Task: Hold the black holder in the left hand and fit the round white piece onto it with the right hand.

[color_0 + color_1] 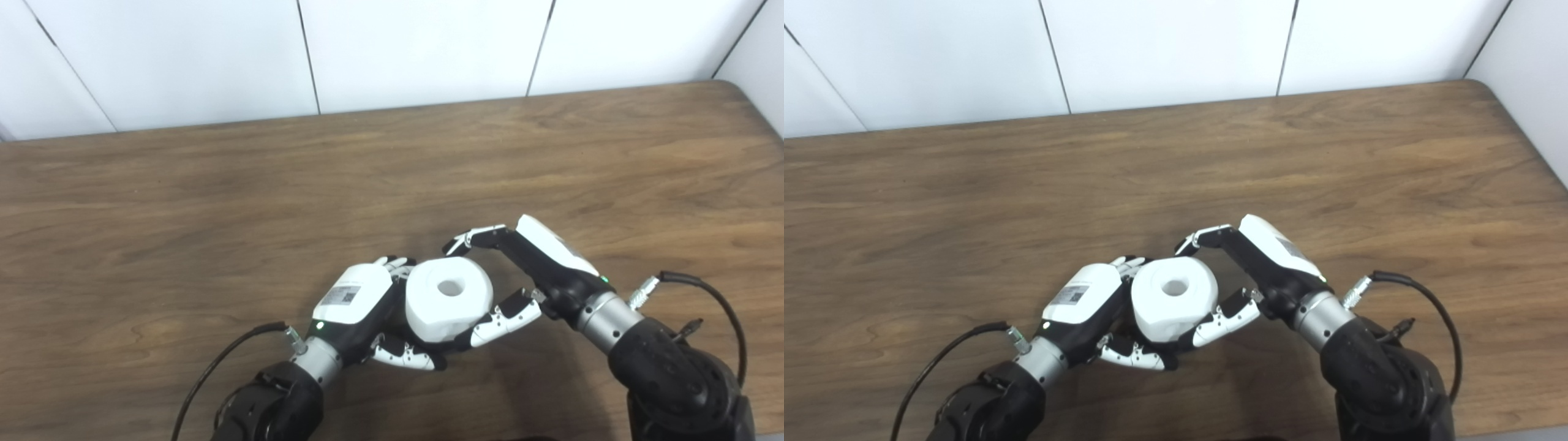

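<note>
The round white piece [449, 299], a thick roll with a hole in its top, sits between my two hands near the table's front edge. My left hand [361, 306] is curled against the roll's left side and under it. Only a dark sliver of the black holder [450, 347] shows below the roll; the rest is hidden by the roll and my fingers. My right hand [530, 269] wraps the roll from the right. Its thumb presses the lower right side and its fingers [474, 237] reach round the far edge.
The wooden table [245, 214] stretches away to a white panelled wall [416, 49]. Cables trail from both wrists, one at the left [214, 367] and one looping at the right [710, 294]. The table's right corner [1482, 86] is rounded.
</note>
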Controlling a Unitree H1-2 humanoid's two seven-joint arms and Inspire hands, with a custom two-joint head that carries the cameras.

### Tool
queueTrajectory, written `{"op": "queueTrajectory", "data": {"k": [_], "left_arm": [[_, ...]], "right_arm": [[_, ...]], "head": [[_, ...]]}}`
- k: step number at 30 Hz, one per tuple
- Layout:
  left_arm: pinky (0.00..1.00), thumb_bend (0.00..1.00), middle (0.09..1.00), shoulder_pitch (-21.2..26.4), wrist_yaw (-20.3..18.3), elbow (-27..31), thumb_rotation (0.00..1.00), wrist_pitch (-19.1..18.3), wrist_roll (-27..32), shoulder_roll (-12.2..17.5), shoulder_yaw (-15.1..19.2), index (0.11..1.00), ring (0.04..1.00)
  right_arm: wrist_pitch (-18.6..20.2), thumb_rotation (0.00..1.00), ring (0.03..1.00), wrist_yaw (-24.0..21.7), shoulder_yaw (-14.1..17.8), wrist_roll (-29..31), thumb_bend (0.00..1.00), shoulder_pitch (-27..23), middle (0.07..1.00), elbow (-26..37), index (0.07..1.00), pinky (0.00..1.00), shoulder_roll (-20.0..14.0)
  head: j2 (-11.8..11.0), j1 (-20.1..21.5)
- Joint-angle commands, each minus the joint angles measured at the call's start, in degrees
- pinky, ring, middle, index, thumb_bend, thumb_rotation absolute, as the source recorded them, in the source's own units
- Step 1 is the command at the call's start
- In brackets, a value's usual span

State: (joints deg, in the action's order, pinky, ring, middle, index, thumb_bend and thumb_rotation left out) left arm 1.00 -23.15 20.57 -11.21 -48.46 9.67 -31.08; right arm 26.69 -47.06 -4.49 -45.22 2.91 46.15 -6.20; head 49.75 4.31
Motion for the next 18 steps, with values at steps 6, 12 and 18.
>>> {"op": "queueTrajectory", "data": {"k": [6,12,18], "left_arm": [[0.94,0.51,0.849,-0.6,-3.3,-0.7,0.05,-1.9,-0.4,-0.3,-0.9,0.488,0.926],[0.94,0.51,0.844,-0.7,-3.0,-0.7,0.05,-1.6,-0.8,-0.6,-0.9,0.488,0.921],[0.93,0.51,0.844,-0.5,-3.0,-0.9,0.05,-1.6,-0.7,-0.8,-0.8,0.488,0.92]], "right_arm": [[-0.5,0.14,0.858,4.1,-1.8,1.4,0.52,0.1,0.76,0.3,0.484,0.86,-1.8],[-1.7,0.14,0.854,6.5,-3.5,1.2,0.52,1.0,0.76,-0.3,0.484,0.89,-3.2],[-1.5,0.14,0.859,8.0,-5.2,1.7,0.52,2.1,0.765,-0.2,0.484,0.92,-4.0]], "head": [[0.3,-0.3],[0.6,-0.6],[0.9,-0.8]]}}
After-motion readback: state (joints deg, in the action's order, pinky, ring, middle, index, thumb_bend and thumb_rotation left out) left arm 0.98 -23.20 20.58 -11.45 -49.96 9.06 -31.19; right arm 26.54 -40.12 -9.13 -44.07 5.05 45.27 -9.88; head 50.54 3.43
